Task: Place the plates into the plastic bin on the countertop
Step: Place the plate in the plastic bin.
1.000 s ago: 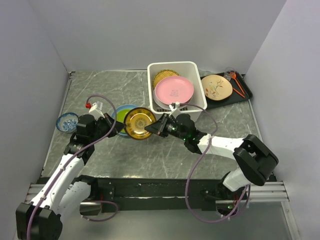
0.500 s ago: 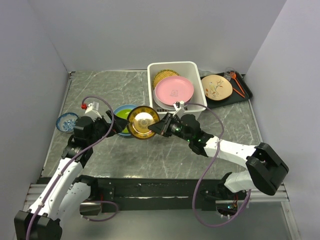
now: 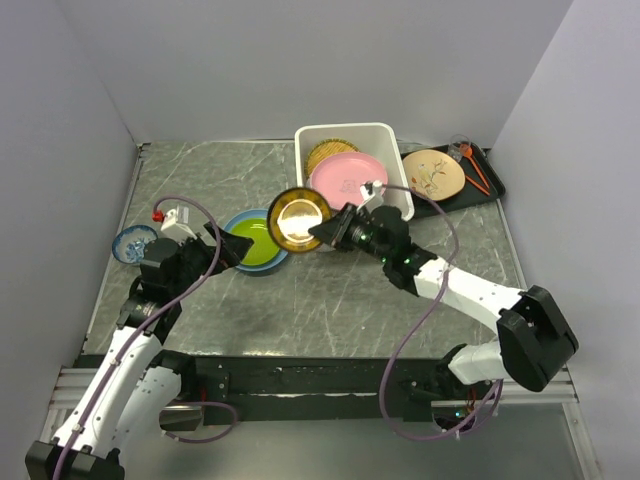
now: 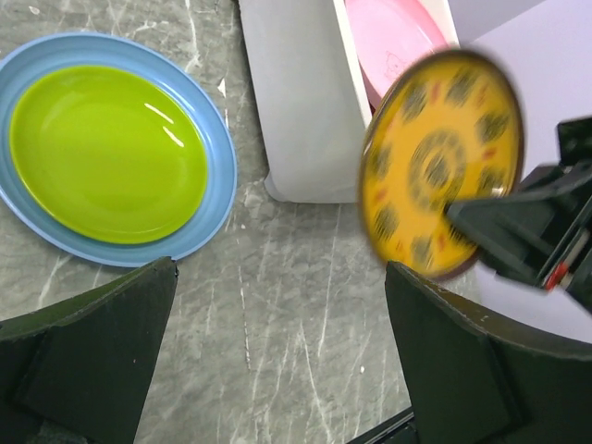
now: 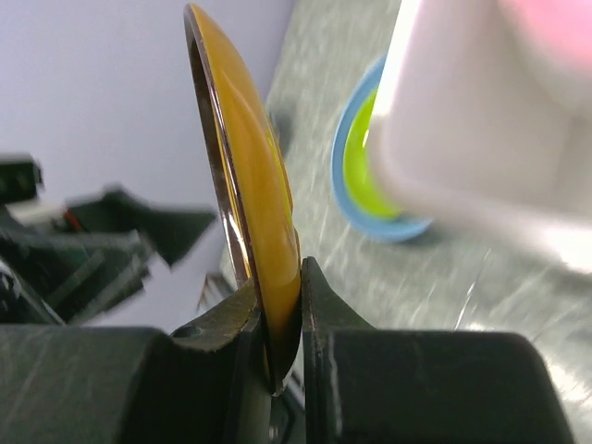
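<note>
The grey-green countertop (image 3: 330,300) spreads under both my arms. At its far edge the white plastic bin (image 3: 350,128) holds a pink plate (image 3: 348,178) lying over a yellow lattice plate (image 3: 328,155). Just off the bin's near-left corner, a gold plate (image 3: 300,220) is held roughly flat, pinched at its rim by my right claw (image 3: 335,232), whose jaws are clamped on it from either face. The bin lies beyond and to the right of that claw, with its wall just beside the plate. By my reckoning, the plate must clear the rim to go in. To the left, a green plate (image 4: 106,153) sits nested in a blue plate (image 4: 217,176) on the counter. They lie directly ahead of my left claw (image 4: 277,351), whose jaws are spread wide and empty, making it the nearer arm for that pair.
</note>
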Motion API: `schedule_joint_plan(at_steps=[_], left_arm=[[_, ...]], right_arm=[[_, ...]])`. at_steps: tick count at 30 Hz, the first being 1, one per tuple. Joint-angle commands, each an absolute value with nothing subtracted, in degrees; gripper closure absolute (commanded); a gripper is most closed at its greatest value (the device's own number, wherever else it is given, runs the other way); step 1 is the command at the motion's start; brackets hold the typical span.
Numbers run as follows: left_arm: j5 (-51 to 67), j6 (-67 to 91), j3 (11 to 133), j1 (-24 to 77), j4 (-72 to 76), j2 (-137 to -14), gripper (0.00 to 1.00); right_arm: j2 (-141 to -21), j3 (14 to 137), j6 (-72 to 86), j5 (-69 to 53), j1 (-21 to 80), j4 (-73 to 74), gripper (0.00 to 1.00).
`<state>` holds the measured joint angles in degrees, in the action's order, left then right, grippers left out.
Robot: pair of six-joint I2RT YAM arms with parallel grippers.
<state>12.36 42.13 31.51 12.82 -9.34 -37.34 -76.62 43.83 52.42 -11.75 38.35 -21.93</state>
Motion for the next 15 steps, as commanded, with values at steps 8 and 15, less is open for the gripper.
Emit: schedule_joint_plan(at_steps=[8, 15], left_arm=[[16.3, 42.8, 29.9, 12.7, -3.1, -42.4, 0.01], [17.3, 42.8, 29.4, 12.7, -1.2, -45.8, 0.01]], right_arm=[[-78.4, 57.6, 46.6, -12.9, 24.8, -14.7, 1.0], [-85.6, 63.7, 45.4, -14.2, 19.7, -10.6, 1.0]])
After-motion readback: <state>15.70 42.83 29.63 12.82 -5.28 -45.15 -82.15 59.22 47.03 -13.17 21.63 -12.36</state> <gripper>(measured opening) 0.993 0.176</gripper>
